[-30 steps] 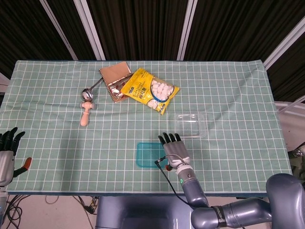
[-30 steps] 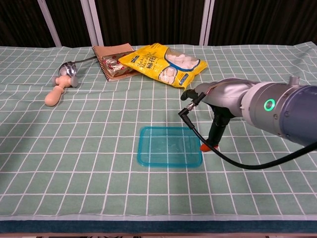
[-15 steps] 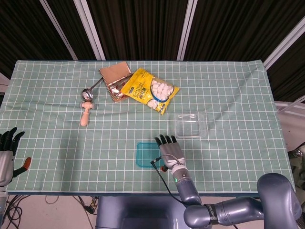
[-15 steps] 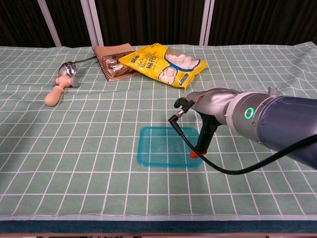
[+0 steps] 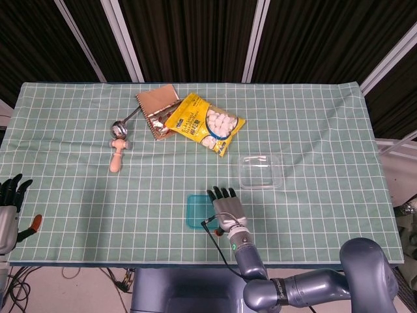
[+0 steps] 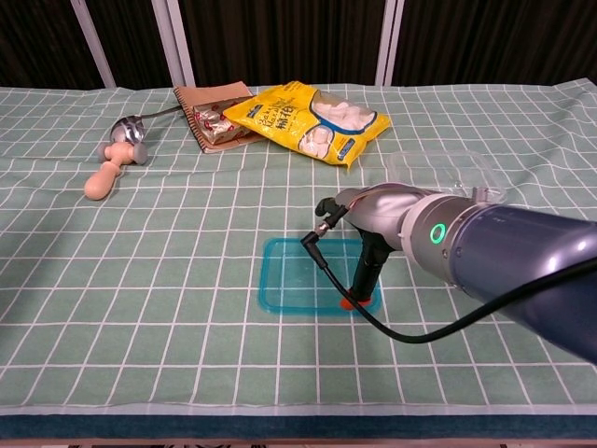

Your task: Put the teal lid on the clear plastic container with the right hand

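The right robot hand (image 5: 226,207) has slid leftward across the lower middle of the frame over the past second, from beside the flat teal rectangular plastic lid (image 5: 197,210) to over its right half, fingers extended and apart and holding nothing. In the chest view an orange-tipped finger (image 6: 346,301) now comes down on the lid's near right part, where a second ago it met the green checked cloth of the table (image 5: 78,182) just off the lid's edge. The lid itself has not shifted and lies flat; the clear plastic container (image 5: 260,171) sits apart from it, up and to the right. So the grasp looks about to begin, though the lid is not yet gripped. The left robot hand (image 5: 9,195) waits at the lower left edge, fingers spread and empty.
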Robot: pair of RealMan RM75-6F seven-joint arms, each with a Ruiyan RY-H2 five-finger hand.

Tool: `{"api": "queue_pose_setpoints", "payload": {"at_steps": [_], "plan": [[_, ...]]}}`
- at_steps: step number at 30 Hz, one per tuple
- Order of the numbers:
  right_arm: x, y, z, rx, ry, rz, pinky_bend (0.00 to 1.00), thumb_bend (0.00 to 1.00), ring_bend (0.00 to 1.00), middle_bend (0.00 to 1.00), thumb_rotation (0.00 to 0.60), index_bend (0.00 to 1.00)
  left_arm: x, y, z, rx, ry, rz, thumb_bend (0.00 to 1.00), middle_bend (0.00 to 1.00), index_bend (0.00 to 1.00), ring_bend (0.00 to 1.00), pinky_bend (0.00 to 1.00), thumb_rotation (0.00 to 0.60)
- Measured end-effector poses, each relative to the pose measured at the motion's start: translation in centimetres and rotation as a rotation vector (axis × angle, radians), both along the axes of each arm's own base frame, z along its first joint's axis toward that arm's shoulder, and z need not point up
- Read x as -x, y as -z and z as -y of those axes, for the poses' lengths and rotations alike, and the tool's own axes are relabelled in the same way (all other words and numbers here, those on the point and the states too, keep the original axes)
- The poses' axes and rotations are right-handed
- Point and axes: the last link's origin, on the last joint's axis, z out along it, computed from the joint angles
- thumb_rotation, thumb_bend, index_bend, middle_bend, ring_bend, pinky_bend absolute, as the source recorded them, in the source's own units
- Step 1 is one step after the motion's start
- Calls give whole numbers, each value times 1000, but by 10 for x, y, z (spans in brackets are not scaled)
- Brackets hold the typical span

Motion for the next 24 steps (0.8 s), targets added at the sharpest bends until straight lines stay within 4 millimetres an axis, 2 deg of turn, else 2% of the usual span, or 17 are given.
{"api": "queue_pose_setpoints", "payload": {"at_steps": [24], "plan": [[-4, 20, -4, -22, 2, -1, 0, 215, 0, 97, 600, 0, 1, -1, 0, -2, -8, 2, 344, 0, 121, 0, 0, 600]]}}
